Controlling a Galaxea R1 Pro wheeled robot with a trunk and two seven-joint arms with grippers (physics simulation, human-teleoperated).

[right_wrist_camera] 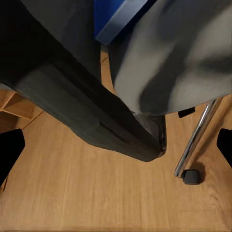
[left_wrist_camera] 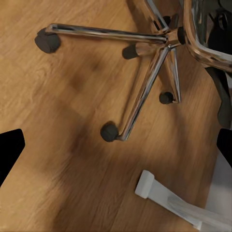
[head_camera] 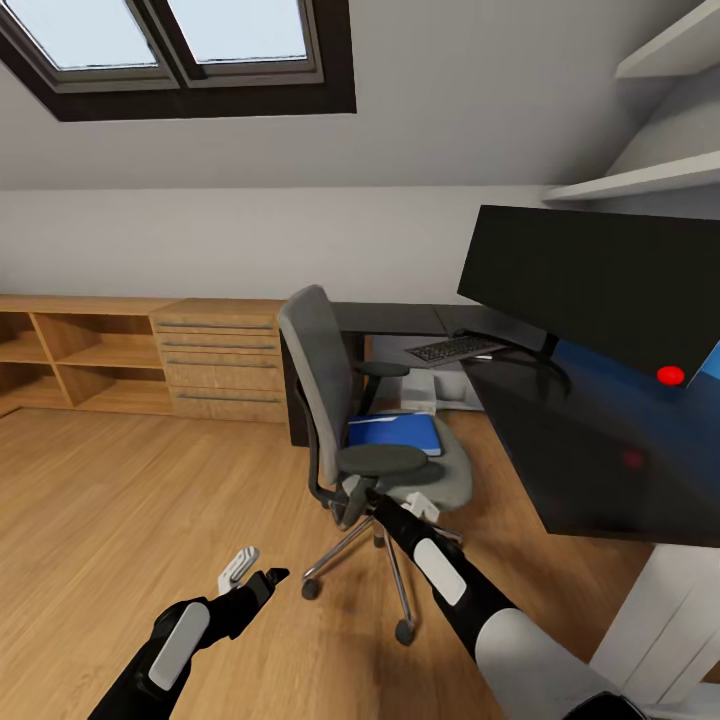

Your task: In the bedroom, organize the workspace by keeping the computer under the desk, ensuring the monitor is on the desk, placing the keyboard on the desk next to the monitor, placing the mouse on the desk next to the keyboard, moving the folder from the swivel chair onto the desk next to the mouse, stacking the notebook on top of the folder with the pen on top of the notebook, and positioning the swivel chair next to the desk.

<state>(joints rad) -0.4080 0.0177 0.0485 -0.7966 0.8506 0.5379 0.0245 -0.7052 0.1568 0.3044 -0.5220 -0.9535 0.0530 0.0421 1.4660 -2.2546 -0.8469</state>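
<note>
We reach for the swivel chair (head_camera: 375, 430), which stands on the wood floor (head_camera: 150, 490) just off the corner of the black counter (head_camera: 570, 450), its grey back to our left and the blue folder (head_camera: 395, 433) lying flat on the seat, long side running back to front. Our right claw (head_camera: 415, 503) sits low at the near edge of the seat beside the near armrest (head_camera: 381, 459); its wrist camera looks up past that dark armrest (right_wrist_camera: 82, 92) to the folder's corner (right_wrist_camera: 118, 17), so the folder lies just above and beyond it, and the right arm is plainly the nearer. Whether that claw is released or clenched we cannot tell. Our left claw (head_camera: 255, 570) hangs released over bare floor, well apart from the chair's chrome base (left_wrist_camera: 145, 67). The monitor (head_camera: 600, 290) and keyboard (head_camera: 455, 349) already rest on the counter. We judge the seat's front side open for a lift, with the armrest the edge to clear.
</note>
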